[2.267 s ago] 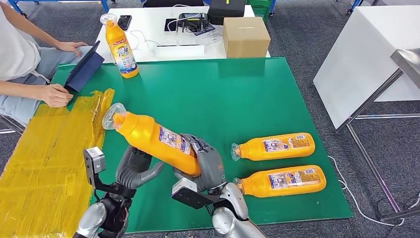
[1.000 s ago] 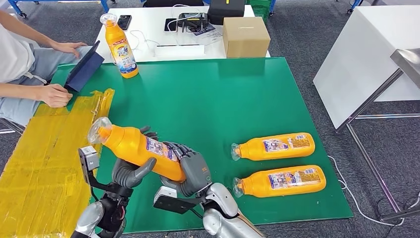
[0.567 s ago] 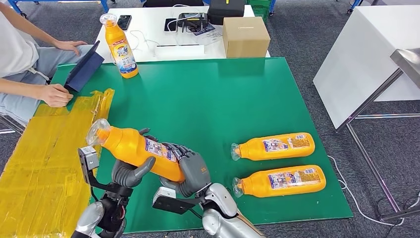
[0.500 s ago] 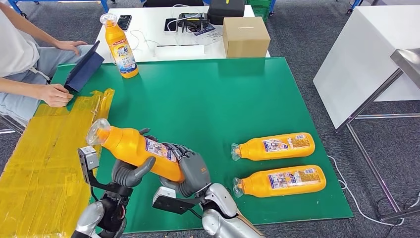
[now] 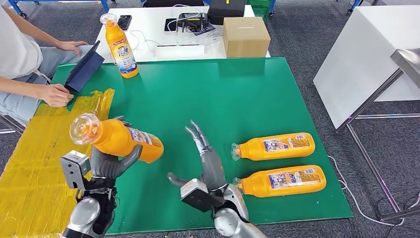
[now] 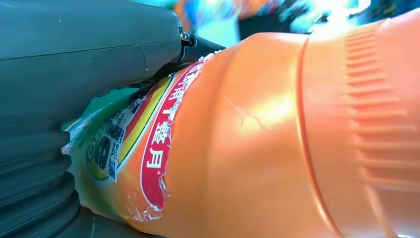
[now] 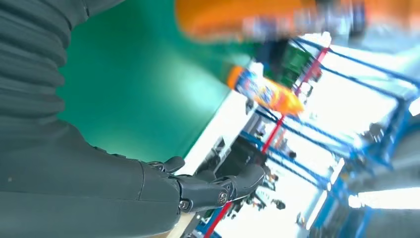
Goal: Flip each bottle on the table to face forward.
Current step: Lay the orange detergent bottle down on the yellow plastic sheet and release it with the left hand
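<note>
Left robot hand (image 5: 111, 161) grips the orange bottle (image 5: 119, 139) — right robot hand (image 5: 208, 161) spread, empty.

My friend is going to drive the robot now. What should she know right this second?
Left hand holds one orange bottle up off the green table, cap toward the camera. Right hand is open, fingers spread, holding nothing. One bottle stands at the far left corner. Two bottles, and, lie on their sides at the right. Left to do: set down the held bottle, then handle the two lying ones.
</note>
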`<state>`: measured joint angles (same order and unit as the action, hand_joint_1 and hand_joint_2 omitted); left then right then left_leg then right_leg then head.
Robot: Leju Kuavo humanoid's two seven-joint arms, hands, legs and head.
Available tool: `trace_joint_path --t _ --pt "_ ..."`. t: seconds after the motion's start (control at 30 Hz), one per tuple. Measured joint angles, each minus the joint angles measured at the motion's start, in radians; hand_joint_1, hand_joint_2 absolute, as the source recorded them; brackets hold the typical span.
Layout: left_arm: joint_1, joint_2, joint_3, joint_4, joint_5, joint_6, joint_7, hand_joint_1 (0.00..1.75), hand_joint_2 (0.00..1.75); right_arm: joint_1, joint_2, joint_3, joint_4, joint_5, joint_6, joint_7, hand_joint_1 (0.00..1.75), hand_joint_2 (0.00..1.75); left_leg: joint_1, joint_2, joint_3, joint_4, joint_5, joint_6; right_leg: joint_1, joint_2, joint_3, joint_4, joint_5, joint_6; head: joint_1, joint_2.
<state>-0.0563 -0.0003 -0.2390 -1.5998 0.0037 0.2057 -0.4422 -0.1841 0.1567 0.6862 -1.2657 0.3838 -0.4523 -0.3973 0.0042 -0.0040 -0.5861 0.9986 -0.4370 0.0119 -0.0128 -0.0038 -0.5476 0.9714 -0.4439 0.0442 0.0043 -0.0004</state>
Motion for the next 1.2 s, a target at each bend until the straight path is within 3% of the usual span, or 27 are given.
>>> trace_joint_path --t 0.1,0.23,0.33,0.43,0.7,1.1,1.2 --pt "0.012 0.025 0.019 -0.031 -0.235 0.121 0.001 1.75 1.75 0.042 -0.023 -0.048 -0.096 -0.044 0.02 -0.02 0.0 1.75 0.0 0.0 0.0 0.0 0.0 0.0 0.0 0.0 0.0 0.0 0.0 0.0 0.0 0.0" --pt "0.047 0.073 0.036 -0.059 -0.85 0.304 0.153 1.75 1.75 0.114 -0.049 -0.124 -0.231 -0.059 0.027 -0.033 0.0 1.75 0.0 0.0 0.0 0.0 0.0 0.0 0.0 0.0 -0.001 0.0 0.0 0.0 0.0 0.0" --pt "0.072 0.109 0.05 -0.063 -1.165 0.316 0.29 1.75 1.75 0.16 -0.063 -0.183 -0.322 -0.058 0.037 -0.033 0.0 1.75 0.0 0.0 -0.001 0.0 -0.001 0.0 0.0 0.0 -0.001 0.0 0.0 0.0 0.0 0.0" --pt "0.084 0.139 0.064 -0.051 -1.346 0.28 0.411 1.75 1.75 0.197 -0.069 -0.233 -0.39 -0.056 0.044 -0.033 0.0 1.75 0.0 0.0 0.0 0.0 -0.001 0.0 0.0 0.0 -0.001 0.0 0.0 0.0 0.0 0.0" --pt "0.073 0.187 0.076 0.049 -1.436 0.141 0.541 1.75 1.75 0.237 -0.072 -0.309 -0.472 -0.042 0.079 -0.019 0.0 1.75 0.0 0.0 0.0 0.0 0.0 0.0 0.0 0.0 -0.001 0.0 0.0 0.0 0.0 0.0" --pt "-0.033 0.199 0.077 0.295 -1.448 0.086 0.581 1.75 1.75 0.226 -0.064 -0.319 -0.473 -0.038 0.114 -0.006 0.0 1.75 0.0 0.0 0.0 0.0 0.0 0.0 0.0 0.0 -0.001 0.0 0.0 0.0 0.0 0.0" --pt "-0.063 0.199 0.075 0.356 -1.449 0.088 0.588 0.44 1.75 0.218 -0.062 -0.318 -0.471 -0.038 0.115 -0.004 0.0 1.75 0.0 0.0 0.0 0.0 0.0 0.0 0.0 0.0 -0.001 0.0 0.0 0.0 0.0 0.0"
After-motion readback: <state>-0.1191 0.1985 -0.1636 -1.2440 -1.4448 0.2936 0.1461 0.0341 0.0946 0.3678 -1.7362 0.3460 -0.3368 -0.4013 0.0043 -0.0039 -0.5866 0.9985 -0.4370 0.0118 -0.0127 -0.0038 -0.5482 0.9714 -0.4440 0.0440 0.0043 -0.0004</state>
